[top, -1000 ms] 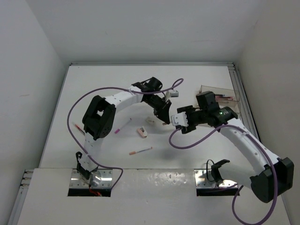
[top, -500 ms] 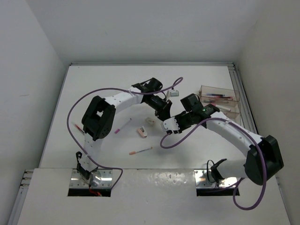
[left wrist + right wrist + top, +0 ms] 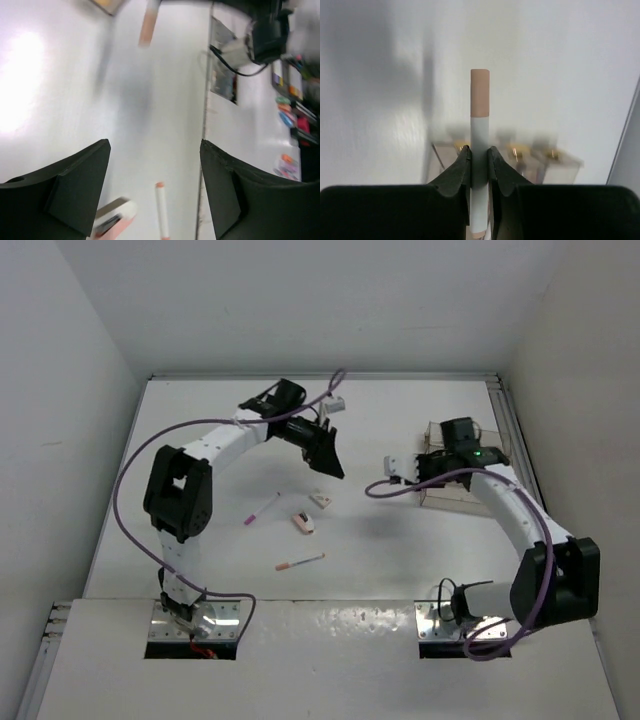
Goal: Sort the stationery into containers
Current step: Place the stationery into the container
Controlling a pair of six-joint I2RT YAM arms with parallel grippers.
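Your held pen (image 3: 480, 120), white with a pale pink cap, is clamped in the right gripper (image 3: 479, 157). The two fingers pinch its barrel from either side. The capped end stands out past the fingertips, and the other end runs back between the fingers towards the camera.

Just beyond the fingertips in the right wrist view you see the clear box (image 3: 560, 165), blurred, with the barrel crossing in front of it. From above, the right wrist hangs over the box and the gripper reaches towards its left edge. The held pen is too small to make out there, so you cannot tell which slot it is over, if any.

The left gripper (image 3: 155, 150) is well apart from the box, up the middle of the white table (image 3: 400, 560). Its fingers are spread wide with nothing between them. One of the erasers and one of the loose pens show on the table under the gap, touching neither finger.

From above, the upper eraser (image 3: 322, 500) lies just below the left fingertips, with the lower eraser (image 3: 303, 523) near it. The pink-tipped pen (image 3: 262, 508) lies to their left, and the front pen (image 3: 300, 561) is nearer the arm bases. All four lie flat, well apart from the box.
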